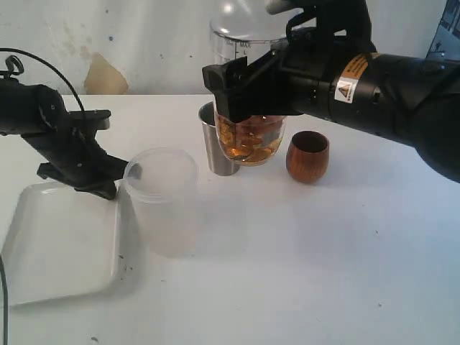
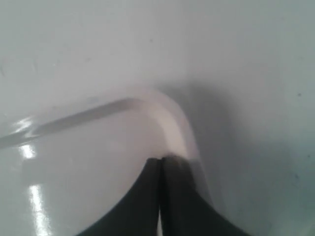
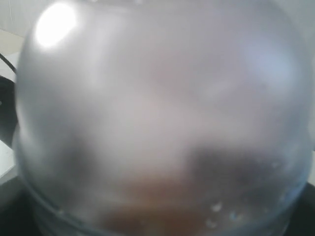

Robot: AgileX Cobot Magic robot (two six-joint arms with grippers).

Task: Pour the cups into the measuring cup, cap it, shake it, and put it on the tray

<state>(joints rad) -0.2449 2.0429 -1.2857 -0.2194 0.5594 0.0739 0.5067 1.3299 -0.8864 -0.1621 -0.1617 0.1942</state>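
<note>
The clear measuring cup (image 1: 248, 140), with amber liquid in its lower part, hangs in the air above the back of the table. My right gripper (image 1: 244, 93) holds it by its side. In the right wrist view the measuring cup (image 3: 157, 123) fills the frame as a blur and hides the jaws. The steel tumbler (image 1: 214, 147) stands just behind and left of it, and the wooden cup (image 1: 307, 155) stands to its right. The white tray (image 1: 50, 244) lies at the front left. My left gripper (image 1: 108, 188) (image 2: 161, 160) is shut, its tips at the tray's corner rim (image 2: 170, 123).
A frosted, milky cup (image 1: 164, 201) stands upright just right of the tray, close beside my left gripper. A black cable loops behind the left arm (image 1: 43, 115). Bare white table (image 1: 323, 273) stretches across the front right.
</note>
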